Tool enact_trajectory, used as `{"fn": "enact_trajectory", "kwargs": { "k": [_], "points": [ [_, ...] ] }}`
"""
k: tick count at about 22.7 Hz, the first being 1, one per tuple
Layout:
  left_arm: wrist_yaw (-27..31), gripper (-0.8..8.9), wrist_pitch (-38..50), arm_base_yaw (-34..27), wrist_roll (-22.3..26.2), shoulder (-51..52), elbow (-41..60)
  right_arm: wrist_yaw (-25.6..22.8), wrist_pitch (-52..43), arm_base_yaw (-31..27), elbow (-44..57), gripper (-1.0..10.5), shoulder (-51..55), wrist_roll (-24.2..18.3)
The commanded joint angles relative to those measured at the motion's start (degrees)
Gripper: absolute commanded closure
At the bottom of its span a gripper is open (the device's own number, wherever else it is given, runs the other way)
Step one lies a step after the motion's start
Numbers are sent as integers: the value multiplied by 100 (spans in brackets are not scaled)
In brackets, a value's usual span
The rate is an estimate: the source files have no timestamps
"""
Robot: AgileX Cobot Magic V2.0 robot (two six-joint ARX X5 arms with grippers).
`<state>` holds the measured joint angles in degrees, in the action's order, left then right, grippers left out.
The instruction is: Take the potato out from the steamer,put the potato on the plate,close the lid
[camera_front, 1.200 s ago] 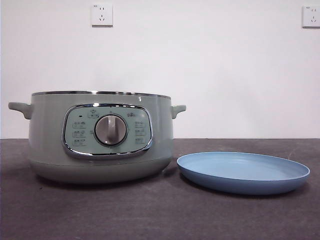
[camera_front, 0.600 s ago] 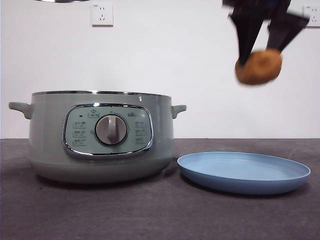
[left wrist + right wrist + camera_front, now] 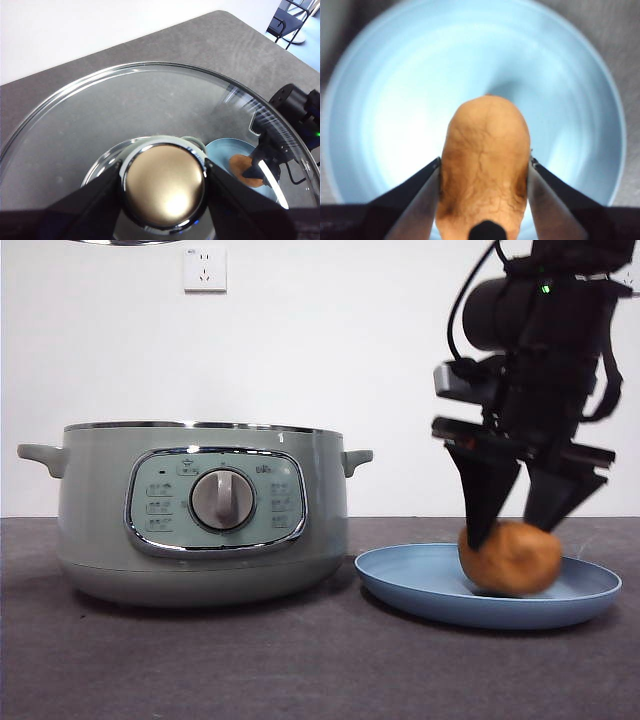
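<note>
The sage-green steamer (image 3: 200, 510) stands open at the left. The light-blue plate (image 3: 400, 585) lies to its right. My right gripper (image 3: 512, 538) is shut on the orange-brown potato (image 3: 510, 560) and holds it low in the plate; I cannot tell if it touches. The right wrist view shows the potato (image 3: 485, 150) between the jaws over the plate (image 3: 385, 100). My left gripper (image 3: 164, 180) is shut on the knob of the glass lid (image 3: 150, 100) and holds it high above the steamer. Only the lid's rim (image 3: 125, 242) shows in the front view.
Two wall sockets (image 3: 204, 268) sit on the white wall behind. The dark grey table (image 3: 300, 670) runs across the front. Through the lid, the left wrist view shows the plate (image 3: 220, 150) and the right arm (image 3: 295, 110) far below.
My right gripper has come down with the potato from high above the plate to the plate's level. The lid stays held at the top left.
</note>
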<state>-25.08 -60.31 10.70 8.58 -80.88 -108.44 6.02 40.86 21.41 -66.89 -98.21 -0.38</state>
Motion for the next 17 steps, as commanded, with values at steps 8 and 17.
{"fn": "enact_trajectory", "kwargs": {
  "k": [8,17],
  "points": [
    [-92,822,245,24,46,81,-83,2,-199,35,125,464,-186,109],
    [-76,822,337,24,48,70,-83,7,219,35,-271,474,114,146]
  ]
}}
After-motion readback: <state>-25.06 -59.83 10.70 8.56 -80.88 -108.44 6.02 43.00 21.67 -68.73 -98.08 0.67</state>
